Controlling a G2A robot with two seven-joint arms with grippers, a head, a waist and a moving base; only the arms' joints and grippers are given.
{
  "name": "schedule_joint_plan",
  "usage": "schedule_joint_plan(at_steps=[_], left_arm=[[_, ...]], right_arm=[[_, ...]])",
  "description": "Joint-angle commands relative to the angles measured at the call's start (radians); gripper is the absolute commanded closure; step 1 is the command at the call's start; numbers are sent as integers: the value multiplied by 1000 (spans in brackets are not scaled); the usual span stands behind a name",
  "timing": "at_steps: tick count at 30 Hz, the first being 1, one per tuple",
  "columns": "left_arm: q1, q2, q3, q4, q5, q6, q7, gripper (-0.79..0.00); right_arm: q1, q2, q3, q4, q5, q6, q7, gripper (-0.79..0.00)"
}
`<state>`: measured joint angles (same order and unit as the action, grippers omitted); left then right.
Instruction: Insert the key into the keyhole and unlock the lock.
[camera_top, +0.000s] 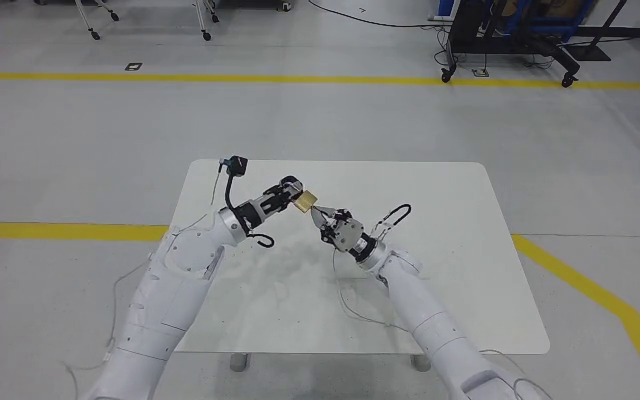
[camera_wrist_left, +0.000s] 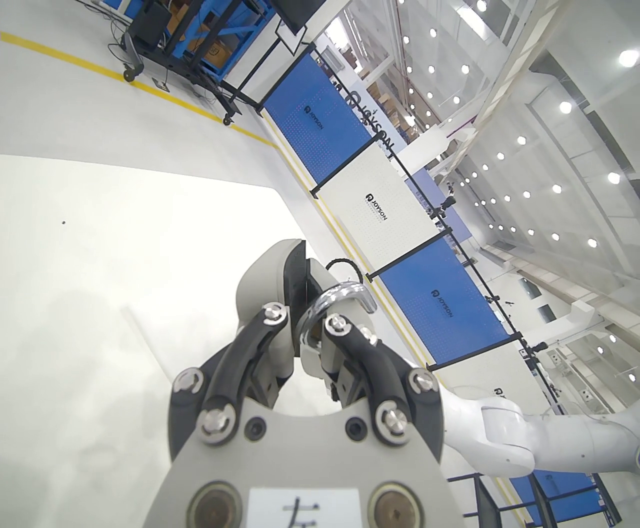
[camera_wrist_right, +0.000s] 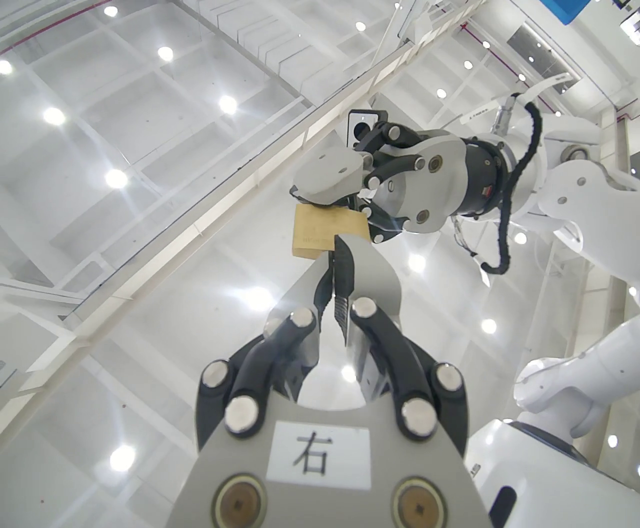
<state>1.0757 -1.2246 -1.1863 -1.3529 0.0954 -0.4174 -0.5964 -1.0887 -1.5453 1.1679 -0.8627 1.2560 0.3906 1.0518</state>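
Over the table's middle: both arms meet in the air above the white table (camera_top: 470, 300), with the lock and key held up off the top.
Lock: brass lock (camera_top: 305, 200), just beside the right gripper, at about 11 o'clock from it in the top view.
Left gripper: the left gripper (camera_wrist_left: 305, 320) comes in from 8 o'clock, fingers clamped on the lock. The silver shackle (camera_wrist_left: 340, 295) pokes out past them.
Right gripper: the right gripper (camera_wrist_right: 334, 250) comes in from 5 o'clock, fingers pressed together, pinching the key (camera_wrist_right: 328, 264), a thin metal sliver. Its tip is right at the lock's lower face. Can't tell if it's actually in the keyhole.
In the way: the left gripper's fingers cover the lock's shackle end. The face turned to the key is bare.
Around: black wheeled rack (camera_top: 510, 40) on the floor at 1 o'clock, and a yellow floor line (camera_top: 300, 78) past the far edge at 12.
Edges and room: both grippers sit well away from every table edge, with bare tabletop at 12, 3 and 6 o'clock.
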Motion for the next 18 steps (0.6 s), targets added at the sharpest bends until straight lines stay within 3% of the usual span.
schedule_joint_plan(at_steps=[1, 3, 4, 5, 12, 18], left_arm=[[2, -1, 1, 1, -23, 2, -6, 0], [0, -2, 1, 10, -59, 7, -17, 0], [-2, -2, 1, 16, -85, 10, -25, 0], [-5, -3, -1, 24, -115, 11, -35, 0], [-25, -5, -16, 79, -218, 71, -58, 0], [-91, -20, 68, 151, -231, 273, -169, 0]], right_arm=[[2, 2, 0, -3, -18, -25, 0, -92], [2, 6, 3, -12, -47, -62, -1, -283], [1, 8, 4, -21, -69, -86, -2, -465], [-2, 12, 6, -28, -93, -107, -7, -785], [-70, 55, 89, -182, -310, -336, -84, -785], [-264, 118, 285, -549, -642, -534, -278, -785]])
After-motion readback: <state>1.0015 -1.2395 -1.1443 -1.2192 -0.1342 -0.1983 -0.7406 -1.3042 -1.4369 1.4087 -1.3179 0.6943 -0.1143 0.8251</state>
